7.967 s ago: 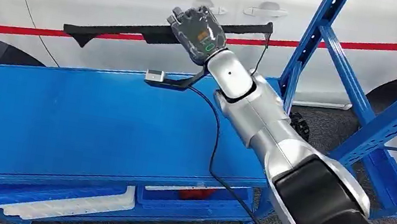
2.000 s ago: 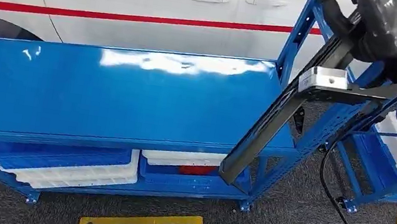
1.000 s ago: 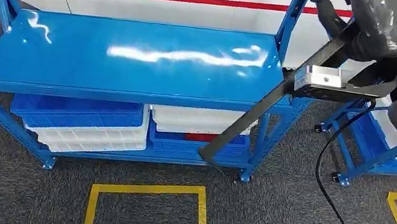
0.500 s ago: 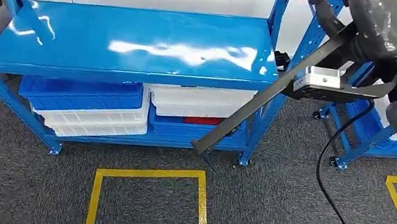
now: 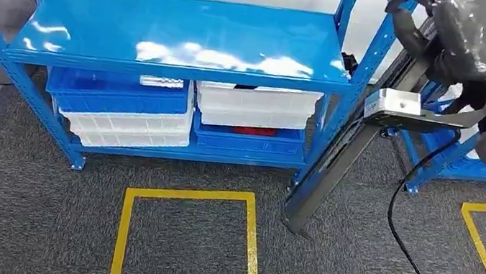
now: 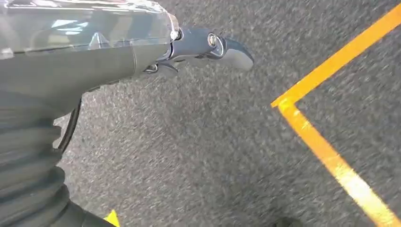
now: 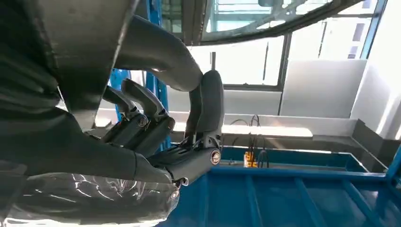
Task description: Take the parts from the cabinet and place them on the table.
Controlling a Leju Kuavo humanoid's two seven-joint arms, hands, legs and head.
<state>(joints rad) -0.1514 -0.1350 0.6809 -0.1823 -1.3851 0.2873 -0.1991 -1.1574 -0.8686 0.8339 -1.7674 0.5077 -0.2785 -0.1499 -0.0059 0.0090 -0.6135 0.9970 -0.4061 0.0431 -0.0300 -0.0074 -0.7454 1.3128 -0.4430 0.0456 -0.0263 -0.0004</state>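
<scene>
We carry a long black trim strip [image 5: 338, 162] in our right hand [image 5: 469, 36], at the upper right of the head view. The dark fingers [image 7: 156, 120] curl around the strip's upper end, and the strip slants down to the middle of the frame, its lower tip hanging over grey carpet. Over the last seconds the whole picture has shifted: the blue shelving unit [image 5: 183, 33] that once lay close below us now sits across the upper half of the frame, with white and blue bins [image 5: 134, 117] visible on its lower level. That shift reads as our own stepping back and turning, not the shelving moving. A yellow floor square [image 5: 184, 241] has come into view at lower centre. Our left hand [image 6: 208, 45] hangs over the carpet, holding nothing, fingers loosely extended. We judge the part is picked and in transit; the setting-down on the table is not yet done.
</scene>
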